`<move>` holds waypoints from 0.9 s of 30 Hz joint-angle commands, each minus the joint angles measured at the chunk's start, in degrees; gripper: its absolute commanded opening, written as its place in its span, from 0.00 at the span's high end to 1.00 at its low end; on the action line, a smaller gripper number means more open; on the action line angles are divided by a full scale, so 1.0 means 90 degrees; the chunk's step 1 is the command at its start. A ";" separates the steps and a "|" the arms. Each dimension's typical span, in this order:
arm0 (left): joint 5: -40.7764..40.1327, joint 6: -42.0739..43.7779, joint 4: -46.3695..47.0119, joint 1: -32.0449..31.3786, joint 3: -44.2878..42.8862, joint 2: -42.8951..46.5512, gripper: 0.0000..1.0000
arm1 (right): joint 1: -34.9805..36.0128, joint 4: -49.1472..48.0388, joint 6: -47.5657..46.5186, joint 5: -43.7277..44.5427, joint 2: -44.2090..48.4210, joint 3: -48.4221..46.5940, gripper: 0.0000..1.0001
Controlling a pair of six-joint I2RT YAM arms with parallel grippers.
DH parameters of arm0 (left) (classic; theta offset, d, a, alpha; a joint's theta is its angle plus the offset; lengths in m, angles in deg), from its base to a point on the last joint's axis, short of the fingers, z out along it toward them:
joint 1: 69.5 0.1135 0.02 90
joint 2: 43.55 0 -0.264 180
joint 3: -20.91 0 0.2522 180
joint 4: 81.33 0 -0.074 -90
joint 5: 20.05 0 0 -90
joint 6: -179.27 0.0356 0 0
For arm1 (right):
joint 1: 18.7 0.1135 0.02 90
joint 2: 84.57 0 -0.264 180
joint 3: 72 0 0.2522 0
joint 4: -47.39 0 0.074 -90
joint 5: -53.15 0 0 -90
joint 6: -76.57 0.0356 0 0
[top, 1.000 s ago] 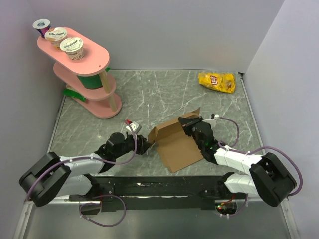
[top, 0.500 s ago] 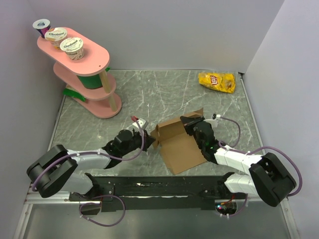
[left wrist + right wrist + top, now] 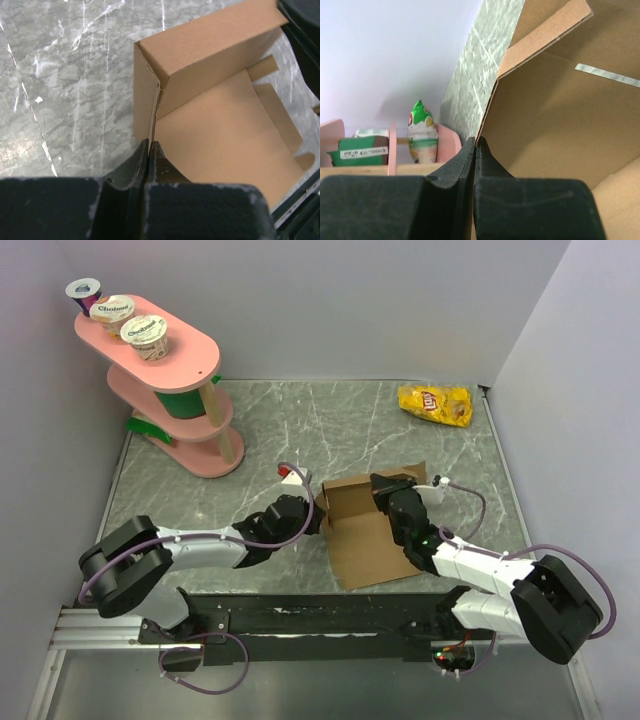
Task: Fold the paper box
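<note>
Yogurt cups [image 3: 143,332] top a pink shelf [image 3: 190,348]; a yellow chip bag [image 3: 435,404] lies well apart.

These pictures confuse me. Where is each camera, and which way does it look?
Top camera: above and behind the arms, looking down at the table; both arms show.
Left wrist camera: on the left arm, looking past the left gripper, shut on a wall of the paper box.
Right wrist camera: on the right arm, looking past the right gripper toward the pink shelf.
Shared: all three show the box.

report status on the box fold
Left gripper shut on paper box, left wall. Right gripper shut on right wall. Walls partly up. Chip bag well clear.
</note>
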 commanded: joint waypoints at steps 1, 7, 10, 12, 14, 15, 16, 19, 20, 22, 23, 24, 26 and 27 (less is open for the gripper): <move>-0.0395 -0.0378 -0.0030 0.0018 -0.0416 -0.0216 0.99 | 0.0173 0.0274 -0.0077 0.0140 0.0212 0.0160 1.00; 0.0386 0.0471 0.0741 0.0018 -0.0309 -0.0431 0.82 | 0.0173 0.0255 -0.0096 0.0131 0.0105 0.0257 1.00; 0.0718 0.0755 0.1004 0.0028 -0.0183 -0.0499 0.56 | 0.0163 0.0226 -0.0086 0.0121 0.0036 0.0257 1.00; 0.0884 0.0911 0.1093 0.0047 -0.0047 -0.0432 0.39 | 0.0173 0.0265 -0.0067 0.0140 0.0036 0.0267 1.00; 0.0895 0.1009 0.1210 0.0076 0.0110 -0.0227 0.22 | 0.0163 0.0333 -0.0096 0.0160 0.0104 0.0267 1.00; 0.0914 0.1048 0.1288 0.0115 0.0323 -0.0120 0.19 | 0.0163 0.0372 -0.0125 0.0179 0.0143 0.0257 1.00; 0.1088 0.1097 0.1366 0.0241 0.0461 0.0104 0.16 | 0.0153 0.0421 -0.0154 0.0199 0.0211 0.0248 1.00; 0.1663 0.1272 0.1552 0.0650 0.0949 0.0669 0.02 | 0.0124 0.0499 -0.0174 0.0199 0.0319 0.0238 1.00; 0.1782 0.1399 0.1697 0.0759 0.1105 0.0837 0.04 | 0.0085 0.0519 -0.0165 0.0131 0.0329 0.0248 1.00; 0.2298 0.1507 0.1873 0.1090 0.1603 0.1372 0.04 | 0.0036 0.0558 -0.0164 0.0082 0.0368 0.0248 1.00; 0.2456 0.1575 0.1932 0.1208 0.1750 0.1569 0.04 | 0.0007 0.0577 -0.0174 0.0024 0.0387 0.0248 1.00; 0.2564 0.1585 0.2001 0.1315 0.2022 0.1764 0.04 | -0.0013 0.0606 -0.0184 0.0004 0.0388 0.0238 1.00; 0.2643 0.1547 0.2069 0.1638 0.2277 0.2340 0.03 | -0.0062 0.0587 -0.0184 -0.0055 0.0397 0.0257 1.00; 0.2662 0.1517 0.2089 0.1774 0.2462 0.2468 0.01 | -0.0081 0.0587 -0.0194 -0.0123 0.0417 0.0248 1.00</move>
